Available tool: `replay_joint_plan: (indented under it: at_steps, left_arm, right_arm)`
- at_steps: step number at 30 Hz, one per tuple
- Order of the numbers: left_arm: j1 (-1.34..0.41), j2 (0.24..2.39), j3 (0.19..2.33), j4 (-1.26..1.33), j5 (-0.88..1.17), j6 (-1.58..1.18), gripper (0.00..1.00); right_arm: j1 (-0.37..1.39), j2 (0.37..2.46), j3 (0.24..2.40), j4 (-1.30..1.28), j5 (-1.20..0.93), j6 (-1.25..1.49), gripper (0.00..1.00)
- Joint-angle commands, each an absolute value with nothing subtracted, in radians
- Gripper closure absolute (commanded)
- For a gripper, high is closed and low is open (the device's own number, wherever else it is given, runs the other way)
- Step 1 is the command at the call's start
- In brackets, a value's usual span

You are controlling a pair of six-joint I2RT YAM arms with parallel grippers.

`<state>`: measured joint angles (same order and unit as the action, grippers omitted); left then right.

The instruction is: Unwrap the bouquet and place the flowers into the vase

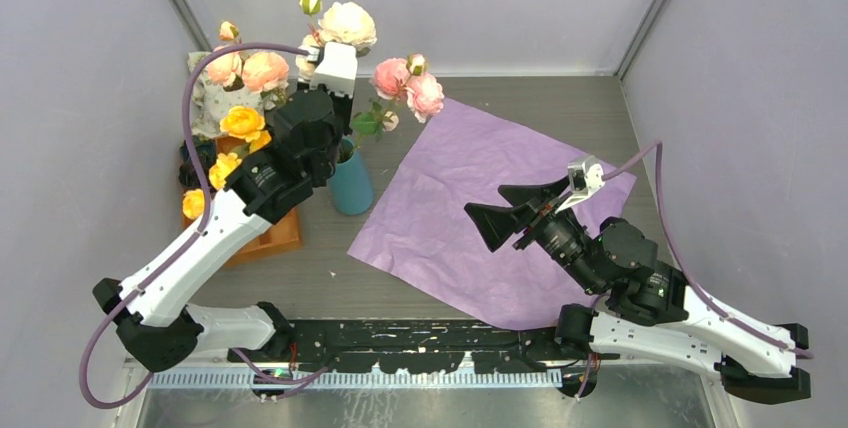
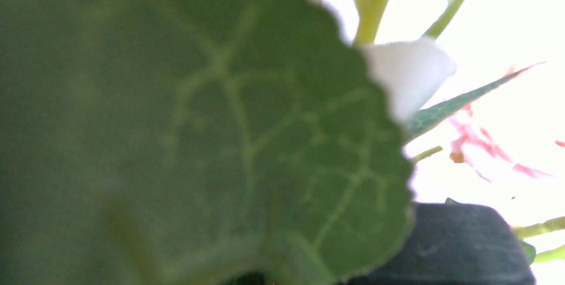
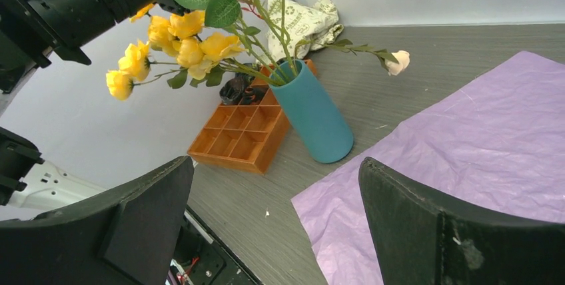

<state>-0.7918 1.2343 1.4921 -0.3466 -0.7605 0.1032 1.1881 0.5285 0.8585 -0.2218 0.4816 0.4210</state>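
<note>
The teal vase stands upright on the table beside the flat lilac paper sheet. The flowers have their stems in its mouth: yellow blooms lean left, pink roses right, a cream rose behind. My left gripper is up among the blooms above the vase. A green leaf fills its wrist view, so only one dark finger shows. My right gripper hovers open and empty over the paper's middle.
An orange tray with square compartments lies left of the vase, under my left arm. A cream cloth bag with green print sits in the back left corner. Grey walls enclose the table on three sides.
</note>
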Motion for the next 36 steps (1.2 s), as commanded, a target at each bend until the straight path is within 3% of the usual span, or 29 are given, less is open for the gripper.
replay_joint_plan:
  at_steps: [1, 27, 36]
  left_arm:
    - [-0.790, 1.180, 1.425, -0.277, -0.791, 0.018, 0.96]
    - [-0.725, 1.158, 1.217, -0.345, -0.791, -0.217, 0.85]
    - [-0.716, 1.142, 1.262, -0.405, -0.772, -0.258, 0.54]
  right_arm:
    - [1.188, 0.524, 0.857, -0.205, 0.506, 0.430, 0.00]
    - [1.188, 0.522, 0.844, -0.220, 0.519, 0.433, 0.00]
    - [1.188, 0.514, 0.841, -0.226, 0.522, 0.437, 0.00]
